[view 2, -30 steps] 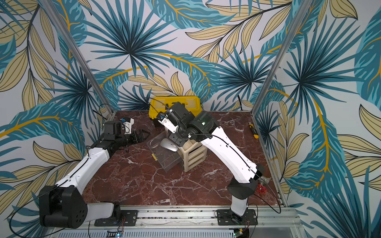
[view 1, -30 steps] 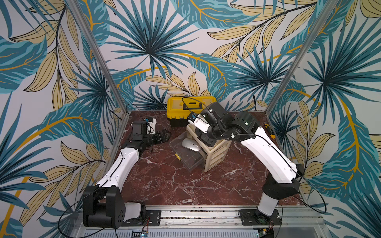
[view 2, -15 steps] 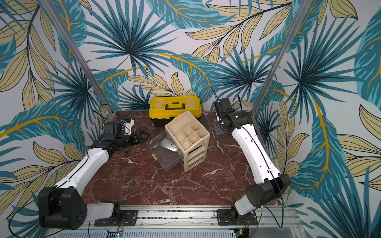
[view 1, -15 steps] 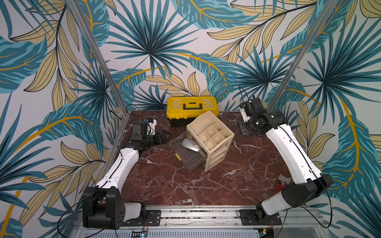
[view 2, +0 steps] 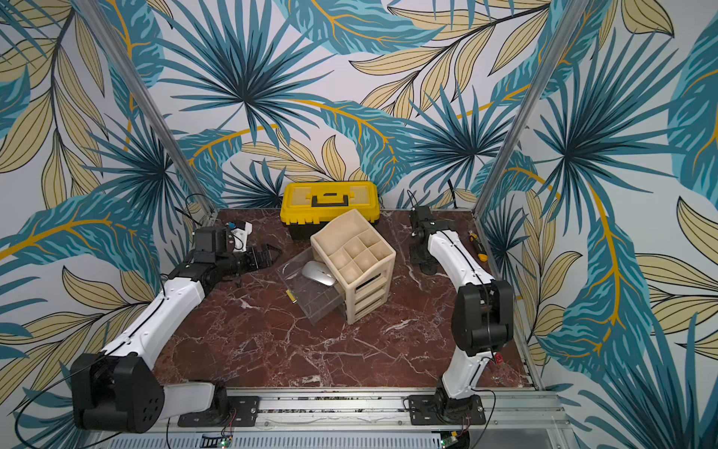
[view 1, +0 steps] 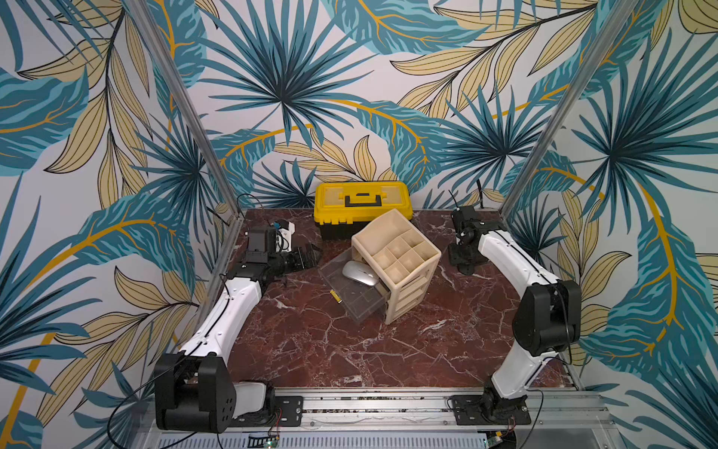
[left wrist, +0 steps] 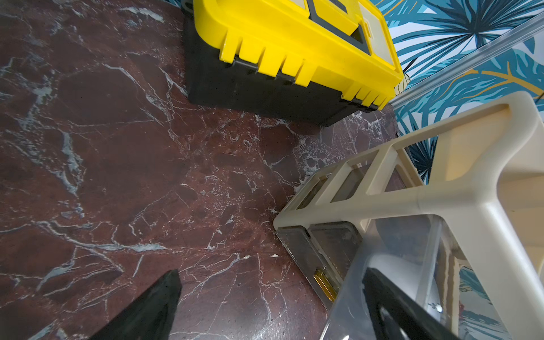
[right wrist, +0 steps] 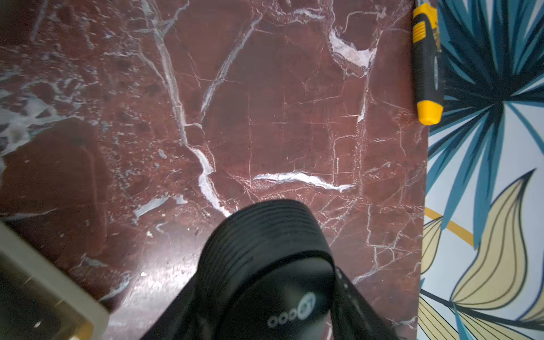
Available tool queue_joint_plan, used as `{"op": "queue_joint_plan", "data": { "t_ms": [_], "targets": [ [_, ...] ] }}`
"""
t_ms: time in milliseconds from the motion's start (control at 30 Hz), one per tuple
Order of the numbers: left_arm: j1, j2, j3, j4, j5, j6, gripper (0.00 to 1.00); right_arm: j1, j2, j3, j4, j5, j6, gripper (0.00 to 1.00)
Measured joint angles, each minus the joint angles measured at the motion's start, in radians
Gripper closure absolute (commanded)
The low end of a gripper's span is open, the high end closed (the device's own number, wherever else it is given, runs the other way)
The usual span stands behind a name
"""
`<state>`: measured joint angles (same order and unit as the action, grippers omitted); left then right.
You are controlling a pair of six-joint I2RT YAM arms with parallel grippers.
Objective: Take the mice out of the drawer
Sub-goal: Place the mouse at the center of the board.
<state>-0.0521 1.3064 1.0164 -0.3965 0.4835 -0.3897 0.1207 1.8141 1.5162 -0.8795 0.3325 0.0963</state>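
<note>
A silver-grey mouse lies in the clear drawer, which stands pulled out of the beige drawer unit at the table's middle. My left gripper hovers open just left of that drawer; in the left wrist view one finger sits against the drawer's clear wall, and the silver mouse shows through it. At the back right my right gripper points down close to the marble table, shut on a matte black mouse that fills the space between its jaws.
A yellow-and-black toolbox stands at the back, just behind the drawer unit. A yellow-and-black utility knife lies along the table's right edge by the wall. Bare marble table lies in front of the unit.
My right arm has swung from above the drawer unit to the back right with the black mouse, then come down toward the table. The left arm has not moved.
</note>
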Motion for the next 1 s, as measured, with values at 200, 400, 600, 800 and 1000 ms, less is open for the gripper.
{"op": "queue_joint_plan", "data": {
  "t_ms": [200,400,600,800,1000],
  "targets": [
    [-0.001,0.000,0.000,-0.005,0.000,0.000,0.00,-0.012,0.121,-0.024,0.049,0.013,0.034,0.71],
    [-0.001,0.000,0.000,-0.005,0.000,0.000,0.00,-0.013,0.148,-0.051,0.072,0.029,0.057,0.60],
    [-0.001,0.000,0.000,-0.005,0.009,-0.001,0.00,-0.013,0.150,-0.058,0.087,0.039,0.066,0.48],
    [-0.002,0.000,0.000,-0.005,0.014,0.000,0.00,-0.013,0.168,-0.058,0.085,0.034,0.066,0.42],
    [-0.005,0.000,0.000,-0.005,0.021,0.000,0.00,-0.013,0.191,-0.058,0.072,0.030,0.060,0.35]
  ]
}}
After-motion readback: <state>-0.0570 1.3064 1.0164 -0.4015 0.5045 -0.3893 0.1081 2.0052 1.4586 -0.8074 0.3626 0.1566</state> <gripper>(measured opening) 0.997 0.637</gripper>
